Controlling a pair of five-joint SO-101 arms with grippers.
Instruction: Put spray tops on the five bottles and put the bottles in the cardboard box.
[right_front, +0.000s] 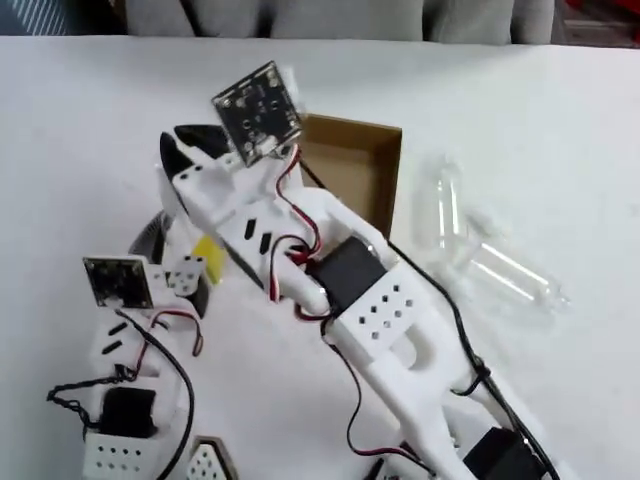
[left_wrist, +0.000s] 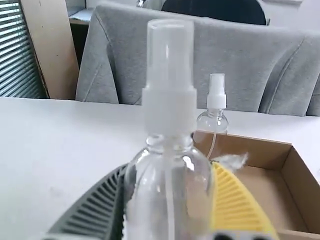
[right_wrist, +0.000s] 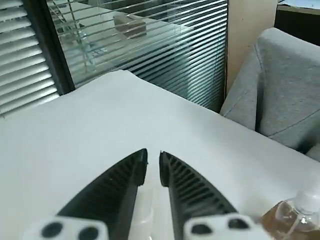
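Bottle (left_wrist: 167, 190) nearest the left wrist lens is held upright, its long axis vertical. It is clamped by its body between the grey and yellow fingers (left_wrist: 235, 205) of the left gripper (left_wrist: 170, 172), which is closed on it. A spray top (left_wrist: 169, 80) is seated on its neck; whether it is fully tightened cannot be told.

Above the table (right_front: 80, 130), the right arm (right_front: 370, 300) is held diagonally from the near right toward the far left, crossing above the left gripper and over the near-left corner of the box (right_front: 383, 170). The right gripper (right_wrist: 153, 155) is carried well above the table with its fingers almost together, a narrow slit between the tips, and nothing is seen clamped at the tips.

The relation that governs the next move is judged to be this: in the high view the box lies beyond the held bottle and to its right, farther from the arm bases, with its opening upward. The left arm has the load, though the right arm lies closer to the box and partly over the direct path. The bottle is outside the box, near it but not touching.

Two loose bottles (right_front: 440, 205) are lying flat just right of the box. A capped bottle (left_wrist: 212, 117) is standing at the far corner of the box, apparently inside it.
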